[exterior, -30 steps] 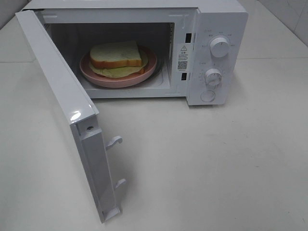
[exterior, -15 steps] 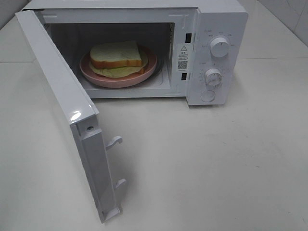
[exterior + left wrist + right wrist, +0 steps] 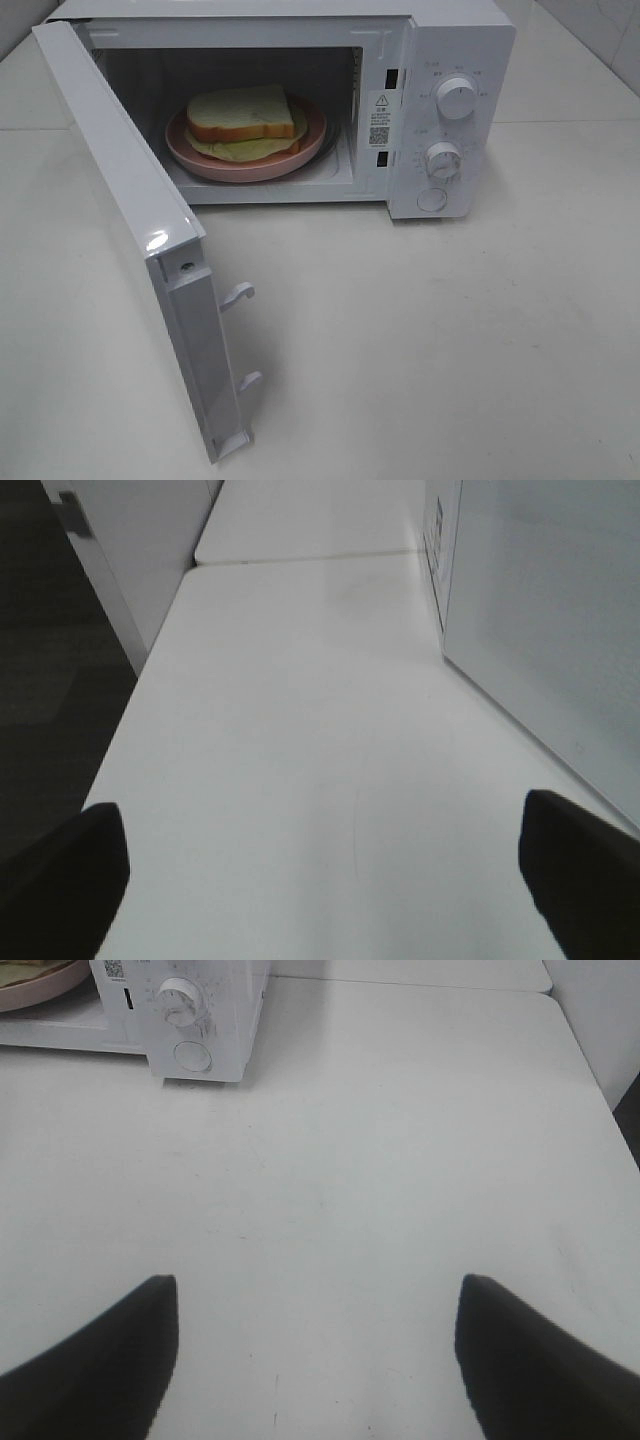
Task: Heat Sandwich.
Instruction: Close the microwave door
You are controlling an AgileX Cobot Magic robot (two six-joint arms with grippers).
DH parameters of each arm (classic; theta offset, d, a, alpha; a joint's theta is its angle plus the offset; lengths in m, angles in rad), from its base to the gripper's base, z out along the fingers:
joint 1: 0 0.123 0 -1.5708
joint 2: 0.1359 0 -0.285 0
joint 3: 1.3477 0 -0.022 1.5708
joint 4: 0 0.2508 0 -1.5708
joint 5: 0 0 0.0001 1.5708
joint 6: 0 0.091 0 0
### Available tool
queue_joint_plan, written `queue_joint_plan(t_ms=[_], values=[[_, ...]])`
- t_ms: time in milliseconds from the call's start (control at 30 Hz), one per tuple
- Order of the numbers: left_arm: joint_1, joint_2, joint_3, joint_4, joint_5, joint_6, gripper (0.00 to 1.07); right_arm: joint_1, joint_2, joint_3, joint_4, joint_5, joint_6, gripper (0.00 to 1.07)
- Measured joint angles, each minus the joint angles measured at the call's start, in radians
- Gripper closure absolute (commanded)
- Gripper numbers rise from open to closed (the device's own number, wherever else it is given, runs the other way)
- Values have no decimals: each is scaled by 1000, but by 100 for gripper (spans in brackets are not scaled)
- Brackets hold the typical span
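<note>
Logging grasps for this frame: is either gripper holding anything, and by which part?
Nothing is held. The left gripper and right gripper both stand open above the table; the sandwich lies on the pink plate inside the open microwave.

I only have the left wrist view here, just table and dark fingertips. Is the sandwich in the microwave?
Observer: Yes, the sandwich lies on the pink plate inside the microwave.
Operator: Door closed?
Observer: No, the door stands wide open.
Operator: Where is the right gripper?
Observer: The right gripper is open and empty, above the table, apart from the microwave.
</note>
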Motion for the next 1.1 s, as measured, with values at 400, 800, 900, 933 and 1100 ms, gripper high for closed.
queue_joint_plan(t_ms=[400,800,900,933,1100], values=[[0,190,-9,4,-228,0,36,0,0,0,0,0,0,32],[0,445,-9,1,-401,0,104,0,0,0,0,0,0,32],[0,505,-8,0,-432,0,106,0,0,0,0,0,0,32],[0,520,-5,-1,-450,0,106,0,0,0,0,0,0,32],[0,595,36,-10,-578,0,106,0,0,0,0,0,0,32]])
